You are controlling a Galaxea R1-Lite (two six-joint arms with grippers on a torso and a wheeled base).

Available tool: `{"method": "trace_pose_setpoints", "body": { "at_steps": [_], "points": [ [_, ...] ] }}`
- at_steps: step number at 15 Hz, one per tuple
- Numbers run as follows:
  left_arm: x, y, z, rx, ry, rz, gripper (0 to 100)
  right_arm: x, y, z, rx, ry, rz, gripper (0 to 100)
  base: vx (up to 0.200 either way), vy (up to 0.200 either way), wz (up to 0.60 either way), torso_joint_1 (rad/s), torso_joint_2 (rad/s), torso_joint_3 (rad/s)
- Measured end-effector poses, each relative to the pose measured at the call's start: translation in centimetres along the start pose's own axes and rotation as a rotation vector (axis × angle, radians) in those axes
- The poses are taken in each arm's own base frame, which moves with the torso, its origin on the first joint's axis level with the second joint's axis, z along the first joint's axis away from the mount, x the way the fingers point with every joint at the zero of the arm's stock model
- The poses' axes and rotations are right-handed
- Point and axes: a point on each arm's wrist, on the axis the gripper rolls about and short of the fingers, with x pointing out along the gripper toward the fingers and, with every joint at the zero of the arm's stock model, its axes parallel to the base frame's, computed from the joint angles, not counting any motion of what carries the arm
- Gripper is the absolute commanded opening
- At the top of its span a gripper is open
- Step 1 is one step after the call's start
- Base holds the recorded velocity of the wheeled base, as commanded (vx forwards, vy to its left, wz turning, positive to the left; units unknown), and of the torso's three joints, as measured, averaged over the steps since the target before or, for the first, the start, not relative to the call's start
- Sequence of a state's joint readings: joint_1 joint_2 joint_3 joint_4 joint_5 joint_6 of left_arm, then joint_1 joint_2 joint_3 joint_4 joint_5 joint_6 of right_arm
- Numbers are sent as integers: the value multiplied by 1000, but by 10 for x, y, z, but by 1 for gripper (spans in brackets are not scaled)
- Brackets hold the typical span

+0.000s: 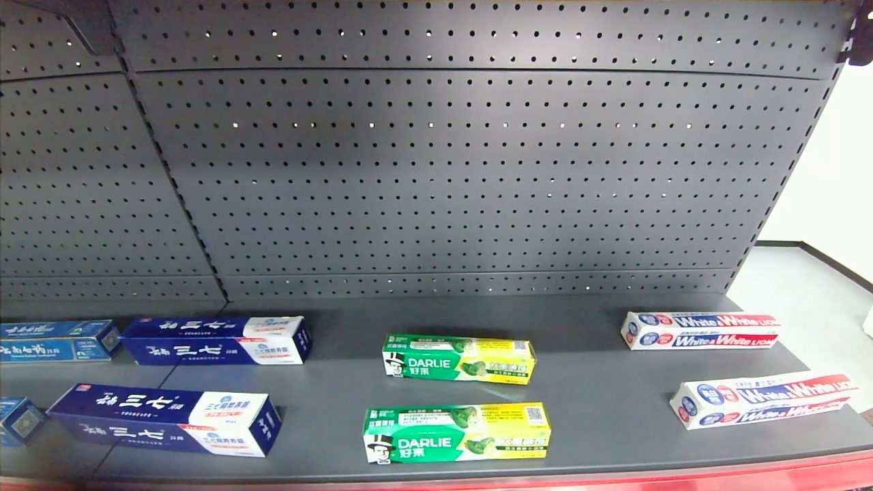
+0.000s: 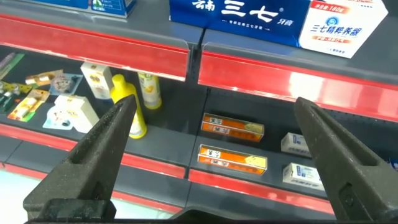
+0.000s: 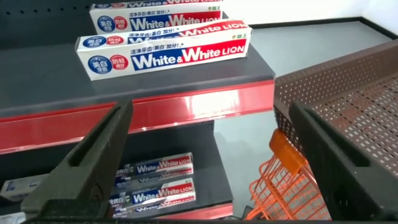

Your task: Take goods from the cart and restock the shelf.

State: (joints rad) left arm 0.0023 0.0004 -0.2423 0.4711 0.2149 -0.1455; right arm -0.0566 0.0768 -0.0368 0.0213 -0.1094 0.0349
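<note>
On the shelf [image 1: 600,402], toothpaste boxes [image 1: 458,358] in pairs.

A wide shelf [image 1: 600,389] gap separates green boxes [image 1: 458,358] from white boxes [image 1: 700,330].

Matte dark-grey, wedge-shaped claw fingers [image 2: 99,155]

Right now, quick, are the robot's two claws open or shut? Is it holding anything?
Left gripper: open, holding nothing.
Right gripper: open, holding nothing.
</note>
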Motion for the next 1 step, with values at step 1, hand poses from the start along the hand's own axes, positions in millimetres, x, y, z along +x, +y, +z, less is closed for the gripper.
{"method": "trace_pose_setpoints", "body": {
  "at_steps": [1],
  "points": [
    [0, 0, 0, 0, 0, 0, 100, 0, 0, 0, -1, 0, 1, 100, 0, 0, 0, 0, 0, 0]
  ]
}}
